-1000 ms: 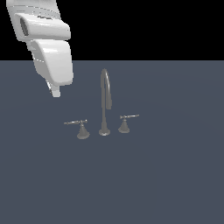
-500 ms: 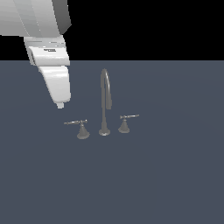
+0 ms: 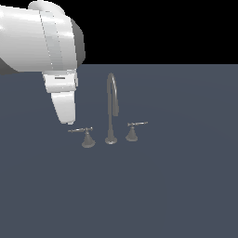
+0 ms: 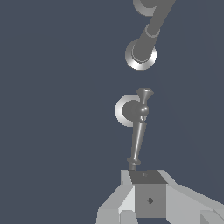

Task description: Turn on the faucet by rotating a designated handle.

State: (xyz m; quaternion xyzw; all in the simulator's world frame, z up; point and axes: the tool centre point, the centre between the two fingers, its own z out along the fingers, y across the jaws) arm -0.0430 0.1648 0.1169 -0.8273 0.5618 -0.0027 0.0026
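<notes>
While I watch through the wrist view, the nearest thing to me is the pincer (image 4: 148,192), seen only as one grey finger (image 4: 150,199) with white housing on both sides of it; I cannot tell whether it is released or clenched, since no second finger shows. Just past its tip lies the end of the handle (image 4: 138,131), the thin lever running away from me to its flared base. Whether the finger already touches the lever's end I cannot say; it sits very close, and nothing appears to be gripped.

From the exterior view, the arm (image 3: 42,44) hangs over the dark bench (image 3: 186,186) with its lower end just above and beside the lever's free tip, on the exterior view's left. That handle (image 3: 84,135) stands on the left of the faucet (image 3: 111,109), with the tall curved spout in the middle and the second, shorter handle (image 3: 134,130) farther off on the exterior view's right.

I judge this to be the approach, nearly finished. The next move calls for settling against the lever near its free end, then sweeping it sideways around its base, pushing steadily so the finger does not slip off the thin rod.
</notes>
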